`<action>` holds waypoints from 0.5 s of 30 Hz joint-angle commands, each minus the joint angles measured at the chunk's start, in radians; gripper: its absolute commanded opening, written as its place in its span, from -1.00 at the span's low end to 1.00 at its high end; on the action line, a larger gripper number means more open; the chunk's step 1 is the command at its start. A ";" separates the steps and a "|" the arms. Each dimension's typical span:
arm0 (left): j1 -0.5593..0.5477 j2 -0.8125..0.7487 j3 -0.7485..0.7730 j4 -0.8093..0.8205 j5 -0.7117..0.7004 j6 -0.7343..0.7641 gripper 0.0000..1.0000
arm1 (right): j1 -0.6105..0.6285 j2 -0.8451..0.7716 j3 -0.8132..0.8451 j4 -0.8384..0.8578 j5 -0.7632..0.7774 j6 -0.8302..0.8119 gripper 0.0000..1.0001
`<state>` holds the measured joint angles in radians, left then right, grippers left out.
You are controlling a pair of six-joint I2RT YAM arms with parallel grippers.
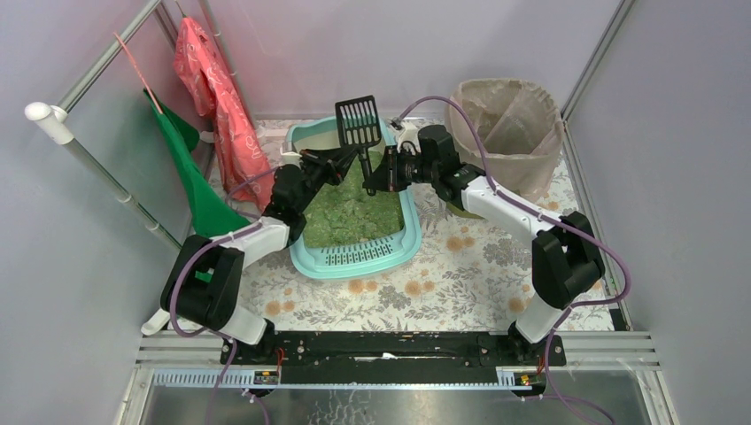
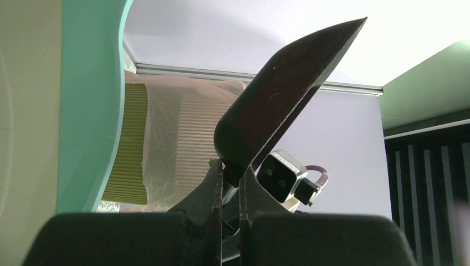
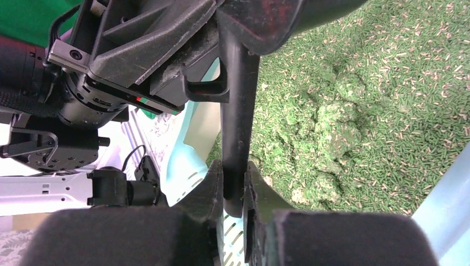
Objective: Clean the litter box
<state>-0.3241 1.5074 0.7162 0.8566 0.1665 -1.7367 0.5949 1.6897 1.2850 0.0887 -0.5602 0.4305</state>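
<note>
Floral-print table cover (image 1: 460, 283) under everything, grey walls around. Large pale turquoise plastic litter box (image 1: 359, 257) at centre, grille step toward 6 o'clock, green granules (image 1: 350, 212) inside. Likely stiff but heavy when loaded, with a smooth rim; best gripped on the wide rim and kept level to avoid spills. Round olive bin with beige bag (image 1: 531, 173) at 2 o'clock, apart from box. Black slotted plastic scoop (image 1: 359, 122) raised over box toward 12 o'clock; probably light, rigid, slim. Both arms on it: left gripper (image 2: 230, 174) pinched shut on black plastic, apparently the scoop; right gripper (image 3: 234, 177) clamped on handle. Clumped granules (image 3: 327, 127) below.
</note>
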 commanded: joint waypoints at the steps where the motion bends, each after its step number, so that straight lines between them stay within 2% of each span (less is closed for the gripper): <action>1: 0.010 -0.036 -0.024 0.047 -0.032 0.039 -1.00 | 0.013 0.007 -0.002 0.054 -0.042 -0.002 -0.98; 5: 0.020 -0.055 -0.037 0.010 -0.042 0.074 -1.00 | 0.014 0.015 0.001 0.039 -0.066 0.006 -1.00; 6: 0.022 -0.058 -0.038 -0.002 -0.039 0.083 -0.93 | 0.013 0.016 0.006 0.023 -0.070 0.004 -1.00; 10: 0.049 -0.047 0.036 -0.165 0.053 0.187 -0.25 | 0.013 0.003 0.039 -0.093 -0.055 -0.038 -1.00; 11: 0.057 -0.040 0.068 -0.220 0.082 0.231 -0.01 | 0.015 -0.002 0.051 -0.141 -0.043 -0.055 -1.00; 12: 0.060 -0.034 0.101 -0.275 0.109 0.304 0.22 | 0.015 -0.008 0.058 -0.175 -0.035 -0.071 -1.00; 15: 0.065 -0.009 0.240 -0.512 0.172 0.491 0.68 | 0.015 -0.026 0.068 -0.262 -0.018 -0.113 -1.00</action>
<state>-0.2741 1.4818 0.7937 0.6044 0.2348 -1.5211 0.6022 1.7042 1.2980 -0.0307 -0.5945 0.3950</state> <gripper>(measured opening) 0.744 0.115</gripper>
